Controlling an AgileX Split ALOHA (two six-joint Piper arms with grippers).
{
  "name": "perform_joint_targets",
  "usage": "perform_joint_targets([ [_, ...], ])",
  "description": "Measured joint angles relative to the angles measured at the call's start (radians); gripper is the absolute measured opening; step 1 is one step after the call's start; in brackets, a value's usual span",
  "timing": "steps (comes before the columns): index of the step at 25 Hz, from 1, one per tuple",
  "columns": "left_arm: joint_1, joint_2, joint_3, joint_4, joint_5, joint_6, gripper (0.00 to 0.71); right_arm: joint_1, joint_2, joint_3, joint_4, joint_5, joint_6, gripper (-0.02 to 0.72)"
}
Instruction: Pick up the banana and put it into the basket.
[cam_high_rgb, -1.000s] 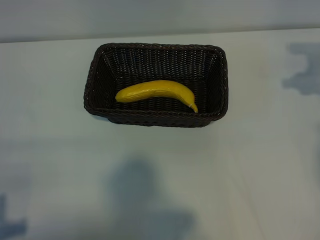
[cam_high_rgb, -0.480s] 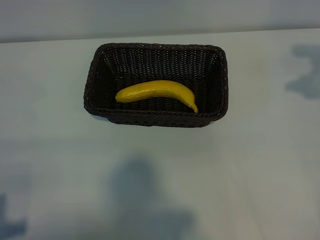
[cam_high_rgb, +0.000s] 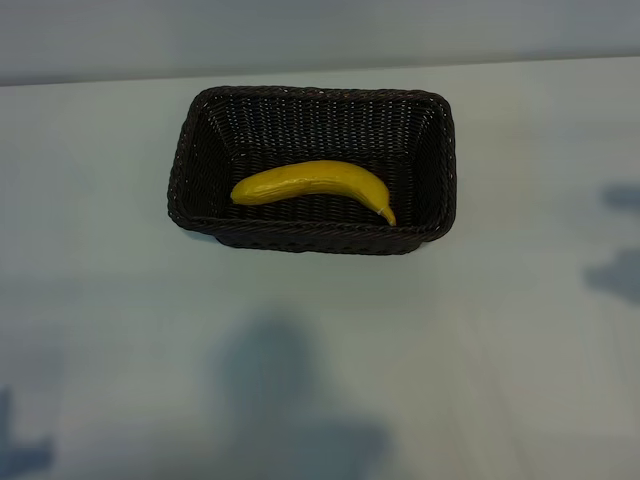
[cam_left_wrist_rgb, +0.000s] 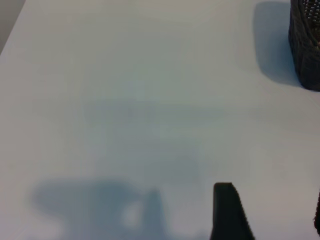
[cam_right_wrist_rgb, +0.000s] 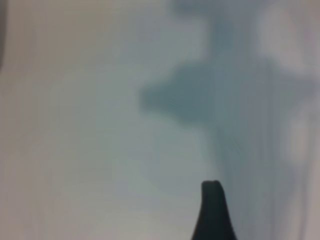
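Note:
The yellow banana (cam_high_rgb: 310, 181) lies on the floor of the dark brown wicker basket (cam_high_rgb: 312, 238), at the far middle of the table, its dark tip pointing right. Neither arm shows in the exterior view. In the left wrist view my left gripper (cam_left_wrist_rgb: 272, 205) hangs open over bare table, with one finger (cam_left_wrist_rgb: 227, 212) in full view and the other at the picture's edge; a corner of the basket (cam_left_wrist_rgb: 306, 47) lies well ahead of it. One finger (cam_right_wrist_rgb: 212, 215) of my right gripper shows above bare table, with nothing against it.
The white table (cam_high_rgb: 320, 360) carries, besides the basket, only shadows: one at the near middle, one at the right edge, one at the near left corner. A grey wall runs behind the table's far edge.
The shadow at the table's right edge has slid toward the near side. Banana and basket have not moved.

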Motion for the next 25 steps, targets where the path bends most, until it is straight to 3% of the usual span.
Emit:
perform_joint_targets([
  [10,0.0,0.0,0.0,0.0,0.0,0.002,0.448,0.0,-0.34,0.203,0.0,0.034,0.002,0.52],
  [18,0.0,0.0,0.0,0.0,0.0,0.002,0.448,0.0,-0.527,0.207,0.022,0.06,0.003,0.519],
  [25,0.0,0.0,0.0,0.0,0.0,0.002,0.448,0.0,-0.59,0.208,0.022,0.149,0.0,0.519],
])
